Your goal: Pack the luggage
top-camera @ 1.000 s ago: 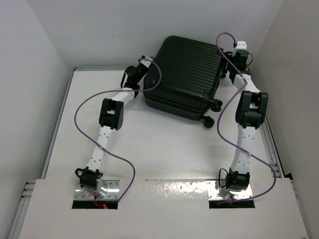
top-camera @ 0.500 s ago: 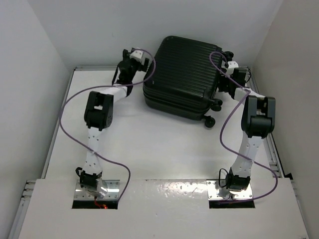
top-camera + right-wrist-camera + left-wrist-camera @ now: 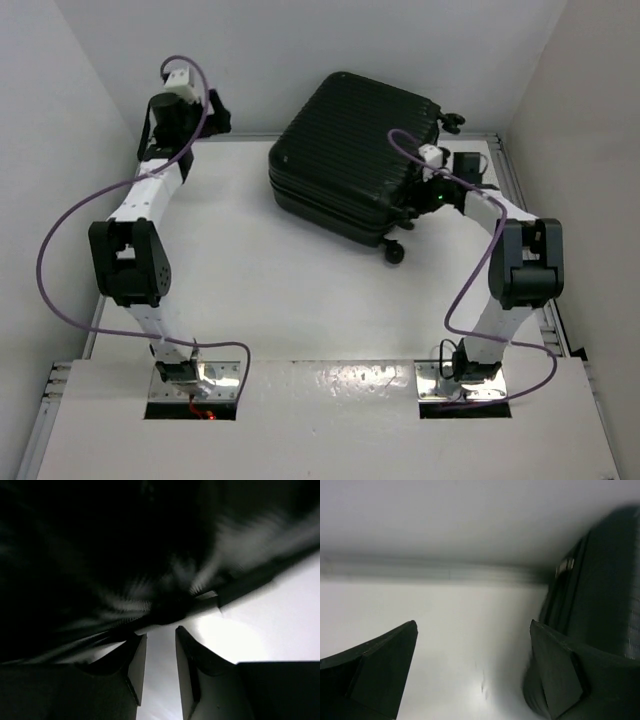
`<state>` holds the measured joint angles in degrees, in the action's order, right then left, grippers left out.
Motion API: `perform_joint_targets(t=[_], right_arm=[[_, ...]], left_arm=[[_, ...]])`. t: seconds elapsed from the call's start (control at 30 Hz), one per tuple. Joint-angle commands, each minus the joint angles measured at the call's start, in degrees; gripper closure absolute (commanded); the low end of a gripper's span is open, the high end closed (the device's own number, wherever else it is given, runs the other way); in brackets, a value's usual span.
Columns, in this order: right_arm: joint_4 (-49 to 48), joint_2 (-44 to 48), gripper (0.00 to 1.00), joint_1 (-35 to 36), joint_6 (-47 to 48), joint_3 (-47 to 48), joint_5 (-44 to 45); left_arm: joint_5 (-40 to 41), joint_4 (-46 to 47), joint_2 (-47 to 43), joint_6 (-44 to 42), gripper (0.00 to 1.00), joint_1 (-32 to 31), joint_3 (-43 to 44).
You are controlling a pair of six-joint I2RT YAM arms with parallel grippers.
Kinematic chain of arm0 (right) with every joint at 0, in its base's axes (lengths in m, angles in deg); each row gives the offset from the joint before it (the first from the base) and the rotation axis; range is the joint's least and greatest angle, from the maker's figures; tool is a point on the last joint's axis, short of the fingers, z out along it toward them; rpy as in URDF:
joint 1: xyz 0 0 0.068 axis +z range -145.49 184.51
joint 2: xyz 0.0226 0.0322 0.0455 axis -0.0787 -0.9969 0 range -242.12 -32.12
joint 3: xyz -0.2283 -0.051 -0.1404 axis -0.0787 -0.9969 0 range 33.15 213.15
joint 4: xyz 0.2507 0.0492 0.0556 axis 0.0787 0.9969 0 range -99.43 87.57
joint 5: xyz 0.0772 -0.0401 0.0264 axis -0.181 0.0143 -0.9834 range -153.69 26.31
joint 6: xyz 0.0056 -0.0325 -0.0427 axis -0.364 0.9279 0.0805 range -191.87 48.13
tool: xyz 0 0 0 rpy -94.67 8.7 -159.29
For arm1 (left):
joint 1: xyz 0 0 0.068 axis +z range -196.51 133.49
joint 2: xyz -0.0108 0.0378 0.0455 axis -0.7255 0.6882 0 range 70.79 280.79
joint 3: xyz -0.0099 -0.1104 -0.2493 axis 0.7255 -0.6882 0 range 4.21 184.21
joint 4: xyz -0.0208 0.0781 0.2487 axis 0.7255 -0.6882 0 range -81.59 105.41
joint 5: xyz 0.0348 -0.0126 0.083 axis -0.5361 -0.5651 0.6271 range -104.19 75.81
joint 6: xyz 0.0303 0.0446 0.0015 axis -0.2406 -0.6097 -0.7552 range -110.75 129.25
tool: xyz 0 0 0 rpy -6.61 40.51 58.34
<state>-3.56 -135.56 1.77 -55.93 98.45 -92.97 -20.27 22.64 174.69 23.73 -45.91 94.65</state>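
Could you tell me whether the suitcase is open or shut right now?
Shut: the suitcase lies flat, both shell halves together, no lining showing.

Open tabletop [image 3: 395, 600] lies ahead of the left gripper [image 3: 472, 625]; the luggage [image 3: 605, 595] blocks its right side.

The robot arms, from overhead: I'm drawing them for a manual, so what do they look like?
The left arm and right arm are slim white links joined by blocky black joint housings. A thin purple cable runs along each, and each base sits on a shiny metal plate. The fingers are dark wedges.
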Motion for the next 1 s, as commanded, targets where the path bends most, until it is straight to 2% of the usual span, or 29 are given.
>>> perform_joint_targets(t=[0.0,0.17,0.23,0.27,0.3,0.33,0.37,0.43,0.47,0.5,0.53,0.57,0.63,0.67,0.7,0.73,0.77,0.8,0.87,0.9,0.93,0.97], right_arm=[[-0.7,1.3,0.69,15.9,0.1,-0.2,-23.4],[-14.7,3.1,0.67,25.8,-8.5,1.8,-33.7],[-21.2,6.9,0.66,26.8,-10.7,1.0,-35.3],[-23.7,9.6,0.66,26.7,-11.9,-0.7,-33.4],[-30.0,11.1,0.64,26.1,-15.5,-2.7,-29.8],[-31.4,13.2,0.64,23.4,-18.0,-3.2,-27.6],[-32.2,14.2,0.62,22.2,-18.8,-4.4,-20.6],[-33.3,16.2,0.61,17.3,-19.5,-3.6,-13.4],[-34.3,16.2,0.61,15.9,-20.9,-3.3,-2.0],[-35.5,16.0,0.61,12.9,-21.7,-2.8,1.7],[-35.8,15.4,0.59,10.1,-22.2,-2.3,5.2],[-34.6,12.7,0.59,7.7,-21.6,1.0,14.2],[-27.9,10.0,0.58,5.5,-19.5,4.6,20.4],[-25.9,7.0,0.58,3.0,-19.0,10.2,20.5],[-23.7,3.7,0.60,0.7,-18.7,12.1,20.5],[-19.3,1.2,0.61,-0.2,-18.5,15.6,20.1],[-18.3,0.4,0.61,-2.4,-18.1,15.7,18.7],[-17.7,0.5,0.60,-3.2,-17.8,15.4,10.1],[-21.7,4.1,0.57,-4.7,-18.3,8.1,3.6],[-23.9,5.8,0.55,-4.7,-18.7,5.7,-2.6],[-23.8,11.5,0.55,-4.5,-19.3,-0.8,-3.7],[-22.3,13.6,0.55,-4.1,-19.5,-3.0,-4.4]], left_arm=[[-10.0,-15.4,-4.0,8.4,0.00,1.9,-5.3],[-12.1,-19.4,-8.9,8.4,0.00,2.6,-13.9],[-11.3,-19.9,-9.4,8.4,0.00,2.6,-15.8],[-10.4,-20.4,-9.4,8.4,0.00,2.6,-15.8],[-8.6,-20.4,-9.4,7.8,0.00,2.6,-15.3],[-7.8,-20.4,-8.6,7.8,0.00,2.6,-14.7],[-7.8,-20.4,-6.8,5.8,0.00,2.6,-13.7],[-6.1,-23.8,-3.5,5.1,0.00,2.6,-8.1],[-7.0,-23.8,0.2,4.4,0.00,2.6,-6.0],[-8.4,-23.8,2.4,3.1,0.00,2.6,-1.9],[-8.4,-24.4,4.6,2.2,0.00,2.6,0.9],[-9.3,-24.4,6.9,0.5,0.00,1.8,3.4],[-14.4,-25.6,16.0,-2.0,0.00,0.4,14.0],[-14.9,-28.2,19.6,-2.0,0.00,0.4,18.5],[-16.4,-28.2,23.2,-2.0,0.00,-0.4,22.8],[-20.6,-29.2,30.2,-1.0,0.00,-0.4,31.6],[-20.6,-29.9,33.0,0.4,0.00,-0.4,35.5],[-20.6,-29.4,34.7,2.9,0.00,-0.4,38.7],[-18.2,-26.7,34.0,2.3,0.00,-1.0,37.6],[-16.6,-25.4,32.6,2.3,0.00,-1.0,35.9],[-14.7,-23.8,30.9,2.9,0.00,-1.0,30.2],[-14.0,-21.5,28.6,2.9,0.00,-1.0,26.1]])
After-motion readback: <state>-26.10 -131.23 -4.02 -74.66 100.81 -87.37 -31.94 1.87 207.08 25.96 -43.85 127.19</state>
